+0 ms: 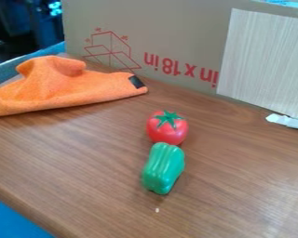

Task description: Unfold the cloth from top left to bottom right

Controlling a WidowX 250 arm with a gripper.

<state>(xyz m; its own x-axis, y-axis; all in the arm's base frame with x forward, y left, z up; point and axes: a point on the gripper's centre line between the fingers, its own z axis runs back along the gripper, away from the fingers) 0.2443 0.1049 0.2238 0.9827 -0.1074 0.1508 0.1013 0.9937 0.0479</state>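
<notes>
- Whether the jaws are spread, pressed together or pinching something, I cannot tell; nor can I place the things from them.
- The cloth, orange, lies at the view's left on the worktop, its far side near the box. It is bunched, with a raised hump toward the back, and the view's left border cuts it off.
- Its near edge runs in a long slant up to a blunt tip, where a dark tag sits; the tip points toward the foot of the box.
- From that tip, a stretch of wood runs to the tomato, which stands with its green leaves upward. Broader room lies between the near edge of the cloth and the worktop's rounded front edge, which slants down at lower left.
- The pepper, green, lies just in front of the tomato; I cannot tell whether they touch.
- The box walls off the back, and a pale panel stands against it at the right, with a white piece by its foot.
- A strip of wood lies between tomato and box; wider wood spreads right of the pepper.
</notes>
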